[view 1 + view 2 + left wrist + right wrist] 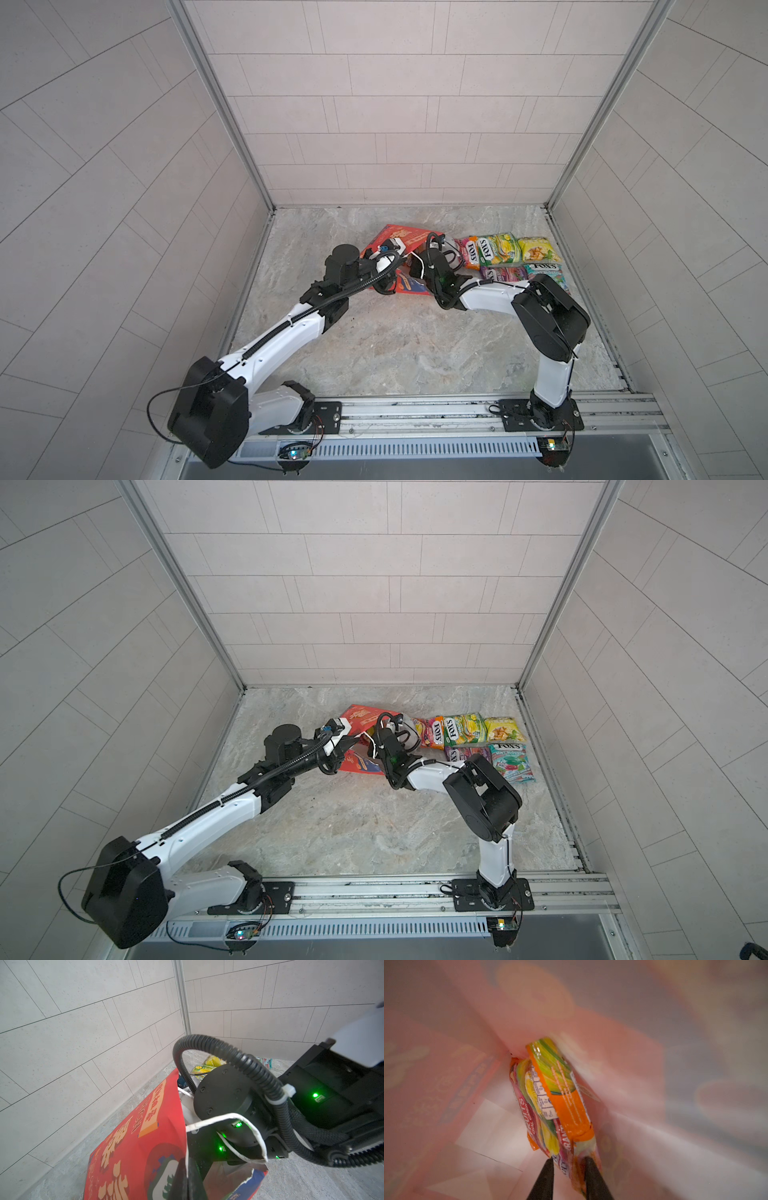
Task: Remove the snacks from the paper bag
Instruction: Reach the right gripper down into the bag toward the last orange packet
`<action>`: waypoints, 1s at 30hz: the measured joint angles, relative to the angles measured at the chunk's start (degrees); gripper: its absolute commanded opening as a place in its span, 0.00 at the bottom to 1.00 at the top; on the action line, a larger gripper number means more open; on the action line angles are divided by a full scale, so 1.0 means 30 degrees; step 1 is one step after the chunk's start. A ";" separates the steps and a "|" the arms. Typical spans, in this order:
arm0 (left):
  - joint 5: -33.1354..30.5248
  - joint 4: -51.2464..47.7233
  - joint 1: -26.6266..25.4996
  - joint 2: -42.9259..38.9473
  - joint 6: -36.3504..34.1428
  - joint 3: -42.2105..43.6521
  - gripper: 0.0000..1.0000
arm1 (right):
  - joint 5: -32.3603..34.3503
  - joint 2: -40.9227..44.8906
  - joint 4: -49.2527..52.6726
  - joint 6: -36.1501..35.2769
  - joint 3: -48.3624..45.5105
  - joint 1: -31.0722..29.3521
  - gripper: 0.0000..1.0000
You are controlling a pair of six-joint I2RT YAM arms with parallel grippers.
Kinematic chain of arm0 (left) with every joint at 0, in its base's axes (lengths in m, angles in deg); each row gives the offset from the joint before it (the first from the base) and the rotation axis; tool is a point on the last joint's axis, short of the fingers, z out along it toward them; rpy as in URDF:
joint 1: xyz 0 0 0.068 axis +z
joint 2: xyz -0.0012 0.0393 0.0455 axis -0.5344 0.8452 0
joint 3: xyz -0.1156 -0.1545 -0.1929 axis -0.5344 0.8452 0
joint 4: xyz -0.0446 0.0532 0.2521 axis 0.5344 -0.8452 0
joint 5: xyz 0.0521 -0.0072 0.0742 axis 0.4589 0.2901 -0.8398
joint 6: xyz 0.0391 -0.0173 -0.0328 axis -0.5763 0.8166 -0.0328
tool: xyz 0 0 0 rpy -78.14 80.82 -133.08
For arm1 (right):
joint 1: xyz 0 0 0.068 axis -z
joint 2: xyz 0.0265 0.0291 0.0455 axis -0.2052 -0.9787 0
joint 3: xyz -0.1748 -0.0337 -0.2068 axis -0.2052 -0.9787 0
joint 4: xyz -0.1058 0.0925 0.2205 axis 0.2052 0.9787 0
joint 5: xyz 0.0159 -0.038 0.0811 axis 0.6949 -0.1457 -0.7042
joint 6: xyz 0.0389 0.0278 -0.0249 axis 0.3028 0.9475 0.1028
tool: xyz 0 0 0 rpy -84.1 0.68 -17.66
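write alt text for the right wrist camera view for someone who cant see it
The right gripper pinches the near end of an orange and pink candy packet between two black fingers, deep inside a paper bag. The bag's pale pink and white walls are blurred all around the packet.

Left arm (286,328) and right arm (490,293) reaching forward, converging; left hand (187,1180) clamped shut; right hand (568,1169) pinched narrow
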 measured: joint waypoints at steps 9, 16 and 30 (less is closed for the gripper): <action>-0.1064 0.0437 -0.0007 0.0000 0.0000 0.0131 0.00 | -0.2186 -0.0189 -0.3373 -0.1304 -0.0809 0.0605 0.03; -0.1756 0.0867 -0.0087 0.0364 -0.0357 0.0153 0.00 | -0.4692 0.0204 -0.4903 -0.1938 -0.2484 0.0911 0.01; -0.1770 0.0882 -0.0124 0.0714 -0.1741 0.0313 0.00 | -0.5217 0.3891 -0.4714 -0.2936 -0.5246 0.0947 0.00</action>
